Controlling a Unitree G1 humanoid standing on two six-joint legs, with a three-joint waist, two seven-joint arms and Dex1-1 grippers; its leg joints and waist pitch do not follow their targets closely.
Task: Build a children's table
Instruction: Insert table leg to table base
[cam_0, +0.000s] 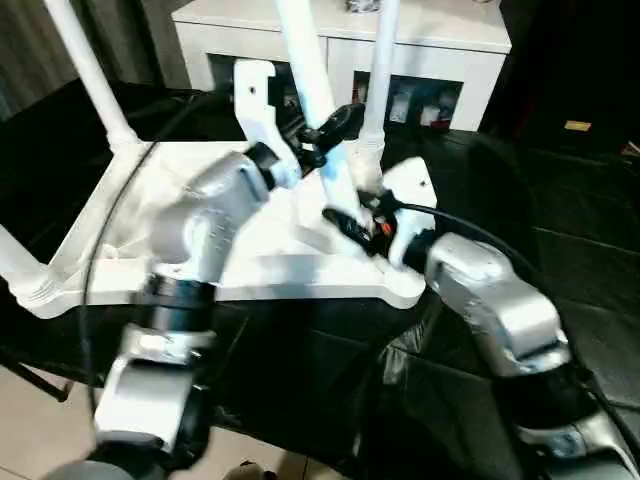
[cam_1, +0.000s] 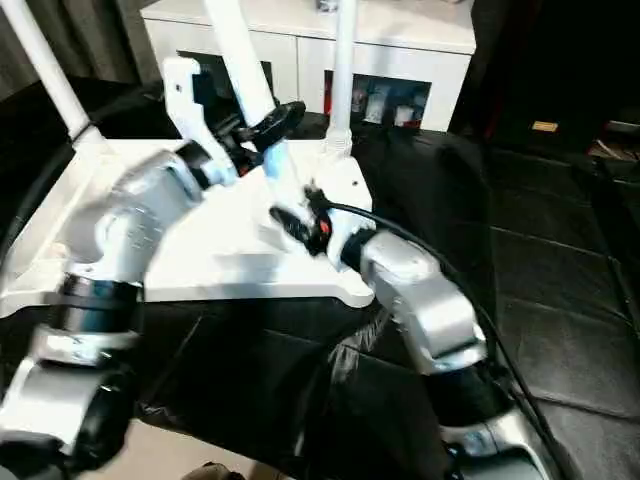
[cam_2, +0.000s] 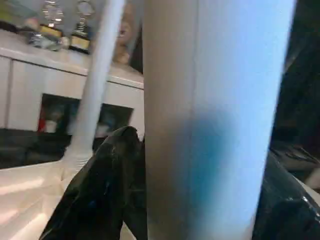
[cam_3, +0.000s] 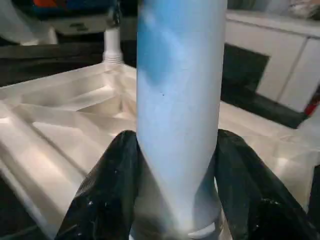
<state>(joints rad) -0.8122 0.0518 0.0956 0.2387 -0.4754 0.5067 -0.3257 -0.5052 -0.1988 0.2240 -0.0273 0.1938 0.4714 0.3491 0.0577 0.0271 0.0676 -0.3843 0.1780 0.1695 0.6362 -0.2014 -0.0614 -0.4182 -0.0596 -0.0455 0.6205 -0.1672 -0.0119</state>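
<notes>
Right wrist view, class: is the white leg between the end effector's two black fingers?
Yes, the leg stands between the two black fingers.

The left arm (cam_0: 205, 225) and right arm (cam_0: 495, 300) are rounded silver-grey shells joined by black rings, each ending in a white wrist block. A black cable (cam_0: 470, 232) loops over the right forearm, with a spot of red at its wrist. Fingers (cam_3: 107, 195) are glossy black.

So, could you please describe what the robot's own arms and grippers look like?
Both forearms are rounded silver shells with black bands at the joints. White wrist housings carry the left gripper and the right gripper, each with two glossy black fingers. A black cable loops to the right wrist, beside a red-orange detail.
</notes>
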